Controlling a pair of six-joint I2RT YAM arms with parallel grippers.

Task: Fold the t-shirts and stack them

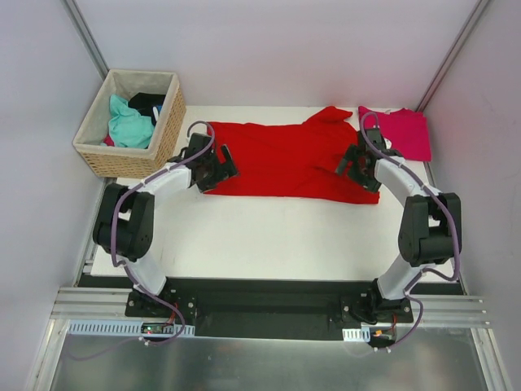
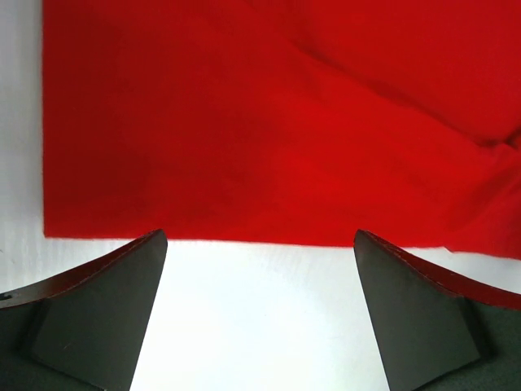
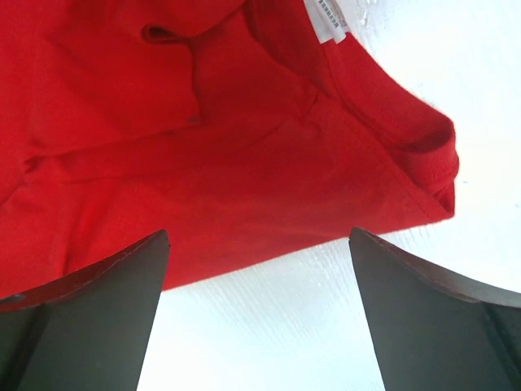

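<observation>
As the fold seems complete, the red shirt [image 1: 285, 159] is laid flat, and the left gripper [image 1: 216, 168] and right gripper [image 1: 357, 168] are held released at its ends.

The left arm [image 1: 130, 221] and right arm [image 1: 427, 221] match: white rounded link shells between bulky black joint housings, a grey-purple cable [image 1: 457, 248] looped along each, black feet bolted to a black plate [image 1: 269, 305]. Their jaws are dark, wedge-shaped, matte-faced.
</observation>
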